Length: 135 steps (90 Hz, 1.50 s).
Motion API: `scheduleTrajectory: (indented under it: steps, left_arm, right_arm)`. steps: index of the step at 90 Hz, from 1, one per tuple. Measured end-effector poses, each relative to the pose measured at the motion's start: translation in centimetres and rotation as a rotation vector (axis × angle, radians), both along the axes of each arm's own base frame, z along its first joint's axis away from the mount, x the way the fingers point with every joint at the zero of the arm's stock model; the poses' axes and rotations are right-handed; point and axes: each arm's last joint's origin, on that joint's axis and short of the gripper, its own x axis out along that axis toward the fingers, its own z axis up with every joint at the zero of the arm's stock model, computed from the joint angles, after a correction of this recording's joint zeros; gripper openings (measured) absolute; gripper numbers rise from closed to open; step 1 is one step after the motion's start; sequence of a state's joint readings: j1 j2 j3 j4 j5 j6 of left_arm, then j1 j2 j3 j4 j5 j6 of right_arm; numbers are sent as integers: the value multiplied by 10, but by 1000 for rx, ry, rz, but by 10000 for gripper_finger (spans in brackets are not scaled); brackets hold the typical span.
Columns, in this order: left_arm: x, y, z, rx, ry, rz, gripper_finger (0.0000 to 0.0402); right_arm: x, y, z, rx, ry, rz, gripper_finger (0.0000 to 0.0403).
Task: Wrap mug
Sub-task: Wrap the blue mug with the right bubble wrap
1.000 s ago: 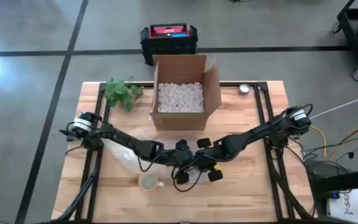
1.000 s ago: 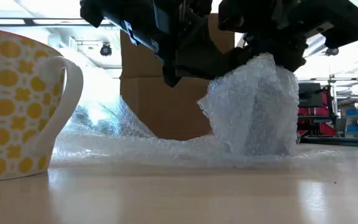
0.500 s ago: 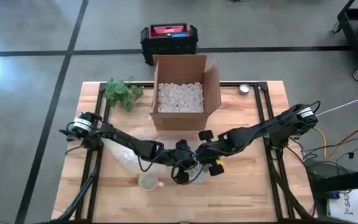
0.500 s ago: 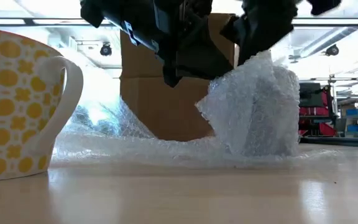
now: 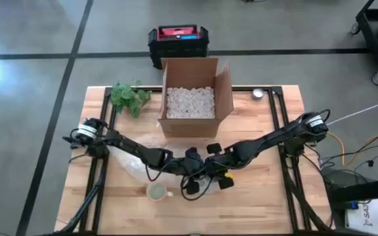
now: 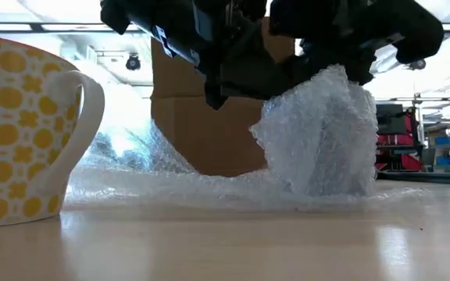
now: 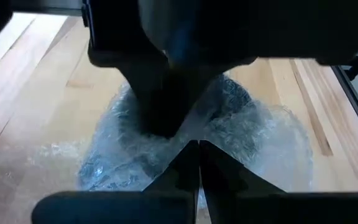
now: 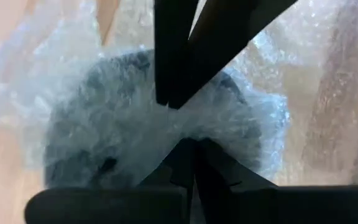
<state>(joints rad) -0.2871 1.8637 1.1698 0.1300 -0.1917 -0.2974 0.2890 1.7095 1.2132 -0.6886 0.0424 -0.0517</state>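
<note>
A bundle of bubble wrap (image 6: pixel 319 140) stands on the table's near middle, with a dark thing (image 8: pixel 104 143) inside it; whether that is a mug cannot be told. The rest of the wrap (image 5: pixel 133 160) lies flat toward the left. A white mug with yellow dots (image 5: pixel 156 191) stands bare on its base just left of the bundle, nearer the front edge. My left gripper (image 7: pixel 199 149) and my right gripper (image 8: pixel 191 146) meet over the bundle's top, both shut on the wrap. My left gripper pinches a gathered fold of bubble wrap (image 7: pixel 194 134) at the top of the bundle between its two fingers, coming from the table's left and slanting down. The bundle stands on the table below. My right gripper pinches the wrap's gathered top (image 8: pixel 185 134) between its two fingers, slanting down from the table's right, facing the left fingers (image 8: pixel 173 74). The wrap is drawn over the dark thing, and the bundle rests on the table.
An open cardboard box (image 5: pixel 192 98) filled with white packing pieces stands at the far middle, right behind the arms. A green plant (image 5: pixel 128 97) lies at the far left, a small round thing (image 5: pixel 258 94) at the far right. Bare wood shows along the front edge.
My right gripper rose from the bundle's top and swung toward the far edge, then came back down onto the top of the bundle. The bundle stayed where it was, and its top shifted slightly.
</note>
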Motion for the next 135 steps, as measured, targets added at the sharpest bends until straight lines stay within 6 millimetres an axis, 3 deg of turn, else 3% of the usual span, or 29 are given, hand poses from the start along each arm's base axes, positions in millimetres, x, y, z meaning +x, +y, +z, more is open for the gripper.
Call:
scheduleTrajectory:
  steps: [15,23,38,49,72,99,135]
  left_arm:
    - [0,0,0,0,3,0,0]
    - [0,0,0,1,4,0,0]
    - [0,0,0,0,3,0,0]
    - [0,0,0,0,4,-1,0]
    - [0,0,0,0,6,-1,0]
    - [0,0,0,1,3,-1,0]
    - [0,0,0,0,3,0,0]
  right_arm:
    - [-8,1,44,113,-97,31,0]
    - [-10,2,52,180,-129,59,0]
    - [-2,11,34,191,-143,93,0]
    - [6,13,7,162,-69,100,0]
    - [14,8,-29,143,22,88,0]
    - [13,6,-36,124,33,101,0]
    - [-4,2,36,153,-122,93,0]
